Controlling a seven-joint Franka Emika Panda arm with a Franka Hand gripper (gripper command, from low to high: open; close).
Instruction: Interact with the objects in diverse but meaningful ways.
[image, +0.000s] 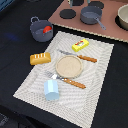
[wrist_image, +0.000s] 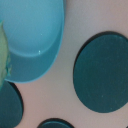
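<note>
We log a black desk (image: 15, 30) carrying a pale woven placemat (image: 100, 70) set at an angle across its middle. Along the desk's far edge, at the exterior view's right, sits a pinkish toy stove board (image: 112, 31) with dark round burners (image: 67, 13).

On the placemat: a tan round plate (image: 68, 65) at its centre, an orange-handled knife (image: 80, 56) along the plate's far side, an orange-handled fork (image: 67, 80) along its near side. A golden-brown bread loaf (image: 40, 58) lies on the placemat's edge toward the exterior view's left. A yellow rectangular packet (image: 80, 45) lies near the placemat's far edge, beside the knife. A light-blue cup (image: 51, 90) lies near the placemat's near corner, beside the fork's tines.

One grey handled pot (image: 41, 29) stands on the bare desk just off the placemat's far corner, with a red tomato (image: 47, 29) inside it. A second grey pot (image: 91, 16) stands on the stove board, handle pointing toward the desk's right side.

The wrist view shows the pink board (wrist_image: 67, 75) close up, dark burner discs (wrist_image: 102, 75) and a light-blue rounded object (wrist_image: 30, 40) we cannot identify. The fingers are partly open.
</note>
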